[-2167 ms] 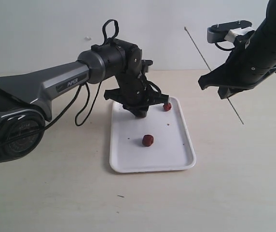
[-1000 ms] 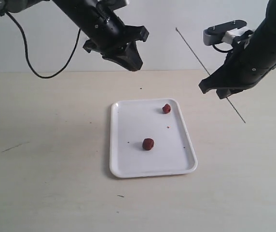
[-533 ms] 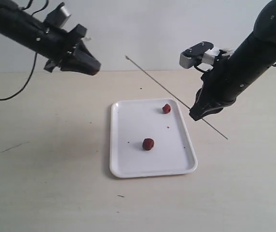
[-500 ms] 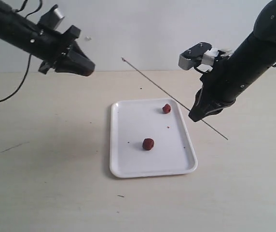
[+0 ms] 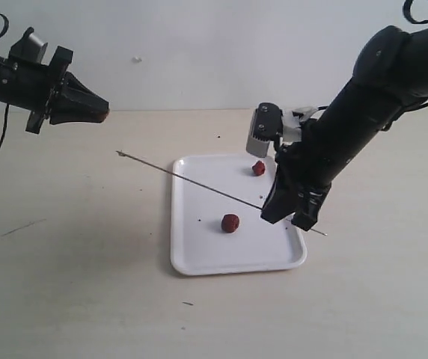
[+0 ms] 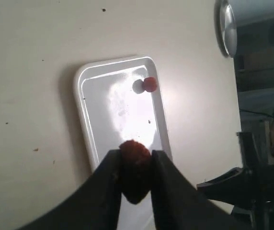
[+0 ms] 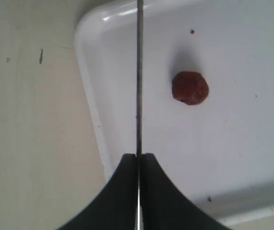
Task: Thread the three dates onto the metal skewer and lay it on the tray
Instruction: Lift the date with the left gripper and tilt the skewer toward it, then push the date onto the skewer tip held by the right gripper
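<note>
- Now, gripped date (image 6: 135, 172): pinched between the two dark fingers (image 6: 109, 177) of the left pincer (image 6: 135, 154), up in the air and well apart from the tray, off to its left in the exterior view.
- Middle date (image 5: 230, 223): lying loose on the tray floor, about at its centre. Sits just beside the skewer's line in the right wrist view, without touching it.
- Corner date (image 5: 259, 168): resting near the tray's far right corner, close to the rim.
- Metal skewer (image 5: 199, 185): clamped near one end in the right pincer (image 5: 285, 218), with a short stub poking out past the fingers. Long free part slanting up and leftward across the tray, its tip beyond the tray's left edge, below the left pincer and apart from it.
- Right pincer: clenched tight on the thin rod, jaws meeting around it, hovering over the tray's right side.
- Left pincer: clenched on the gripped date, nose turned toward the right.
- Tray (image 5: 199, 254): white, rounded corners, low rim, a few dark specks. Flat on the pale surface (image 5: 87, 262).
</note>
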Available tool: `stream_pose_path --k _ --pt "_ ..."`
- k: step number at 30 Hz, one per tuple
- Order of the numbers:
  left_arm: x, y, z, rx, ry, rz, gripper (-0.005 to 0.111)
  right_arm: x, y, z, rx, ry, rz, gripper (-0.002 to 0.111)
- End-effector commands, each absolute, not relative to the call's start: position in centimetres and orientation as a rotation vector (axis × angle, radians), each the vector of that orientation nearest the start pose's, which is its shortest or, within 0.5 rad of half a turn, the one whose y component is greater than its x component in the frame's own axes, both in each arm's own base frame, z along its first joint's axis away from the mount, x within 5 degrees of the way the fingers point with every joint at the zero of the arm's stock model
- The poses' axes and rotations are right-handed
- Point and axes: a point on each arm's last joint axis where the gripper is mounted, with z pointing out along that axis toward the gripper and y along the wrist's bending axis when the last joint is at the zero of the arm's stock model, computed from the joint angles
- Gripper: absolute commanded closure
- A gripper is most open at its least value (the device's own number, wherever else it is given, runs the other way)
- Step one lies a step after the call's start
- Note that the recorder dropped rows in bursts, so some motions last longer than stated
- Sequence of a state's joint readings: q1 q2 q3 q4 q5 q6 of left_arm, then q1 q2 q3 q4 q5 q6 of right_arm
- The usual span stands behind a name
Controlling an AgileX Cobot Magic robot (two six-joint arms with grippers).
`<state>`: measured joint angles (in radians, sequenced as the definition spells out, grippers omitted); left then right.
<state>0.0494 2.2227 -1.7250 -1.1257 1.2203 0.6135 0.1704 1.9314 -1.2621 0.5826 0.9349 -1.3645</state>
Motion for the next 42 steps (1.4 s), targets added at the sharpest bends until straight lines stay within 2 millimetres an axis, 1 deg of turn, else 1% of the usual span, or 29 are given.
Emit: stream_pose_path --k 1,4,9,11,12,14,15,17,22,25,29,32,37,42 --pt "45.7 -5.8 20.7 0.124 2.473 -1.407 0.086 36.5 10.9 16.8 -1.504 2.268 0.447 0.108" --pt "45.7 -5.7 20.7 0.122 2.479 -1.404 0.086 37.2 10.8 16.7 -1.418 2.284 0.396 0.108" --pt "45.7 -6.0 20.7 0.119 2.476 -1.413 0.086 37.8 10.8 16.5 -1.341 2.282 0.362 0.108" --pt "45.6 -6.4 20.7 0.133 2.482 -1.413 0.086 38.0 10.8 16.3 -1.31 2.283 0.362 0.108" --pt "45.6 -6.6 20.7 0.137 2.485 -1.416 0.086 38.2 10.8 16.1 -1.302 2.284 0.355 0.108" --pt "45.4 -7.8 20.8 0.166 2.488 -1.427 0.086 38.6 10.7 15.2 -1.296 2.289 0.331 0.108" --pt "45.4 -7.9 20.9 0.168 2.484 -1.432 0.086 38.6 10.7 15.0 -1.294 2.293 0.33 0.108" --pt "45.2 -8.2 21.4 0.18 2.473 -1.436 0.086 38.7 10.7 14.7 -1.303 2.295 0.326 0.108" --pt "44.5 -8.2 24.0 0.233 2.454 -1.38 0.086 38.8 10.6 14.6 -1.291 2.291 0.32 0.108" --pt "44.2 -8.1 24.7 0.257 2.455 -1.351 0.086 38.8 10.6 14.7 -1.294 2.288 0.318 0.108" --pt "44.1 -8.1 24.5 0.268 2.471 -1.334 0.086 38.8 10.7 14.7 -1.322 2.259 0.323 0.108" --pt "43.8 -8.3 23.9 0.225 2.465 -1.392 0.086 38.8 11.0 14.9 -1.328 2.225 0.35 0.108" --pt "43.3 -8.3 22.9 0.194 2.491 -1.419 0.086 38.8 11.0 14.9 -1.334 2.219 0.351 0.108" --pt "43.4 -8.4 23.0 0.199 2.471 -1.431 0.086 38.8 11.0 14.9 -1.335 2.219 0.353 0.108"
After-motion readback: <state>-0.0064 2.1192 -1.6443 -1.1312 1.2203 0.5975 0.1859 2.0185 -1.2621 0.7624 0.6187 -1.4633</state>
